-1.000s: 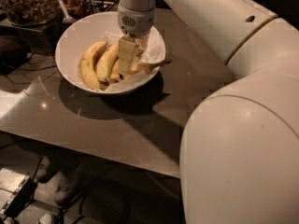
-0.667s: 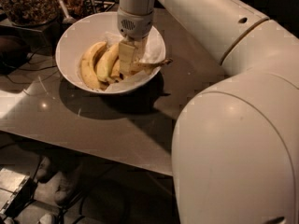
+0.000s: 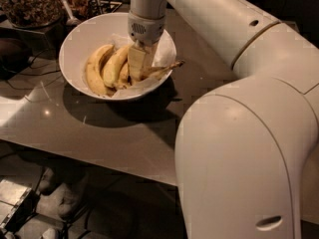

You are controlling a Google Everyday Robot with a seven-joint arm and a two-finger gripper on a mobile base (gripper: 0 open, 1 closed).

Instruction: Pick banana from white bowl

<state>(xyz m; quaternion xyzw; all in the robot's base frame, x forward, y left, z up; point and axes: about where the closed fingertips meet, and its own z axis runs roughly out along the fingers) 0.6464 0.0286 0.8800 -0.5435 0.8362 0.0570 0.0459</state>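
The white bowl (image 3: 79, 31) stands on the grey table at the upper left. Three yellow bananas lie in it. Two shorter, plumper ones (image 3: 97, 71) lie on the left. The banana (image 3: 160, 69) with the long thin brownish stem lies on the right, its stem reaching out over the bowl's right rim. My gripper (image 3: 137, 66) hangs straight down from the white wrist into the bowl, on the body of that banana and beside the middle one. It hides most of the banana's body.
A glass jar of nuts (image 3: 27, 4) stands at the back left, with a utensil (image 3: 67, 11) beside it. The grey table (image 3: 99, 128) ends in a front edge, with floor clutter below. My arm's large white elbow (image 3: 239, 158) fills the right side.
The gripper has stayed in the bowl over the bananas, at most a little lower. The arm's elbow has shifted slightly in the picture. The bananas lie where they were.
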